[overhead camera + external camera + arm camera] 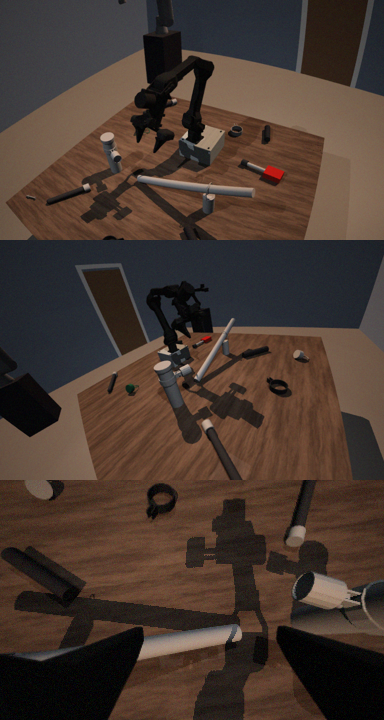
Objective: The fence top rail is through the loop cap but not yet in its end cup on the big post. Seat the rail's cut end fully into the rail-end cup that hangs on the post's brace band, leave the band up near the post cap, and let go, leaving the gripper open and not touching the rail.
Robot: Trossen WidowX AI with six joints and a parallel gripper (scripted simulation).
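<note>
Rail [195, 186] lies through the loop cap [208, 189], its cut end [232, 632] just short of the cup [317, 590] at 3 o'clock in the wrist view. It looks stiff, smooth and long, so a hold near the cut end seems best. Gripper [150, 140] hangs above, jaws wide apart, holding nothing.

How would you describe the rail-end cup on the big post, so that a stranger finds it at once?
Start at the tall pale big post with the flat round cap, standing on the wooden table. Just under that cap a band rings the post, and from it the rail-end cup juts sideways: a short, pale, hollow cylinder, its open mouth facing the long rail's near end.
</note>
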